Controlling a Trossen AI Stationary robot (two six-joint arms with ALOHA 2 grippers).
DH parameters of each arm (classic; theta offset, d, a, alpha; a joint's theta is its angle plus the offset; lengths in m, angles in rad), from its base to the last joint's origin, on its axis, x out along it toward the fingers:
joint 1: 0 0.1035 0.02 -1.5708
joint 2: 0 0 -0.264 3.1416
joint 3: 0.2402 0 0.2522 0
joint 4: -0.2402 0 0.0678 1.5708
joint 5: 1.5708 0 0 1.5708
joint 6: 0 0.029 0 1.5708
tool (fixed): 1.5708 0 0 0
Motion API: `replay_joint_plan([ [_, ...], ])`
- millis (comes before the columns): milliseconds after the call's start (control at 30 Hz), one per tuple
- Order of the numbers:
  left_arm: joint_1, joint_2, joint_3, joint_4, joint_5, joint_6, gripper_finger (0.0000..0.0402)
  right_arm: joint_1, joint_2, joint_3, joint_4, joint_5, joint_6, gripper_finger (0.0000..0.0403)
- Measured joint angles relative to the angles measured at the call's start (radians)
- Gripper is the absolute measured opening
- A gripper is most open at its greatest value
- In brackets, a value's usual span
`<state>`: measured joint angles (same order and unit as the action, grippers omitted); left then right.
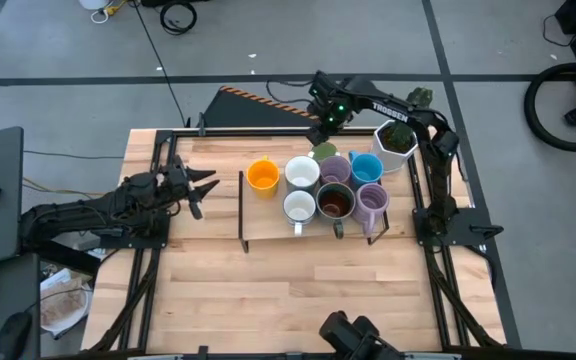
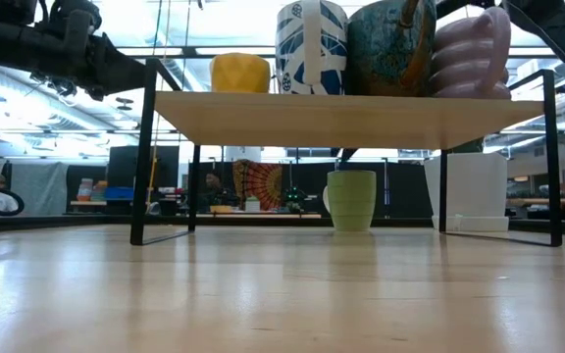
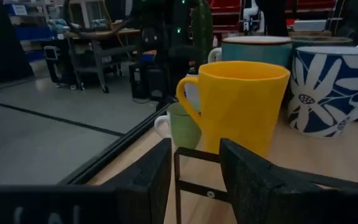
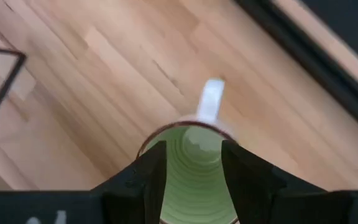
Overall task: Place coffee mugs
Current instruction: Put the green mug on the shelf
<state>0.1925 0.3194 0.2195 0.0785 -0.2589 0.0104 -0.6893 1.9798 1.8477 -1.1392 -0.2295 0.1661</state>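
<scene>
From table level, the green mug (image 2: 351, 200) stands upright on the table (image 2: 263, 294) beyond the rack (image 2: 346, 118), beside the white pot (image 2: 474, 191). On the rack sit 7 mugs, among them the orange mug (image 1: 262, 175) and the blue mug (image 1: 366, 167). The right gripper (image 1: 325, 130) hovers directly above the green mug, fingers apart, gripping nothing. The left gripper (image 1: 200, 188) waits left of the rack, fingers parted and empty.
</scene>
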Motion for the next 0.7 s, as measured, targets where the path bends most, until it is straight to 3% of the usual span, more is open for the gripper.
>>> replay_joint_plan([
  [367,0.0,0.001,0.0,-0.001,0.001,-0.056,0.0142,0.009,0.028,0.0,-0.123,-0.001,-0.116,0.0158],
  [700,0.0,0.001,0.0,-0.001,0.0,-0.047,0.0142,0.022,0.031,0.0,-0.127,-0.007,-0.175,0.0158],
])
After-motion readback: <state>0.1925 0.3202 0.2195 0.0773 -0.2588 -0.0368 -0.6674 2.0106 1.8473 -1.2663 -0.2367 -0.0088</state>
